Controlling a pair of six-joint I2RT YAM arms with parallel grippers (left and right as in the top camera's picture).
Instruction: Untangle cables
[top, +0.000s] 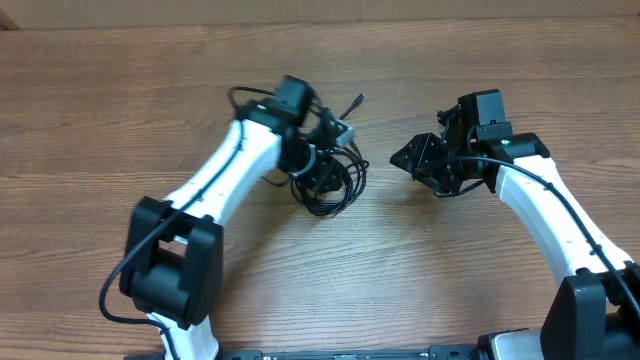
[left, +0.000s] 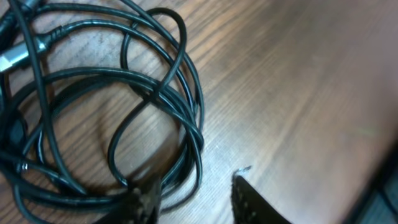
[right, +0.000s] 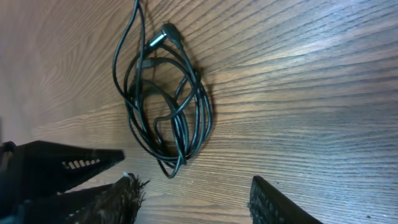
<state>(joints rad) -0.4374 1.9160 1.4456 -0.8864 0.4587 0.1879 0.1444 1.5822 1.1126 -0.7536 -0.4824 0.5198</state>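
While the left gripper (left: 196, 200) hangs low over the cables (top: 330, 187), its jaws stand apart with bare wood showing in the gap. In the left wrist view one finger (left: 146, 200) lies against the near edge of the coil, where a couple of strands run past its tip. The other finger (left: 250, 200) is off to the right, clear of the cords. Nothing is pinched between them, so the grasp is released.

Those cords lie as one loose black bunch of overlapping loops on the table (top: 450, 285), a little left of centre and under the left arm's wrist. A silver-tipped plug (right: 159, 41) pokes out at the far side of the coil, and a single strand trails away beyond it.

Off to the right sits the right gripper (right: 196, 202), near the bunch but not touching it. Its fingers point left toward the coil. Its jaws are partly open over bare wood with nothing between them, so it holds nothing. From its wrist camera the whole coil shows beyond the fingertips, flat on the wood
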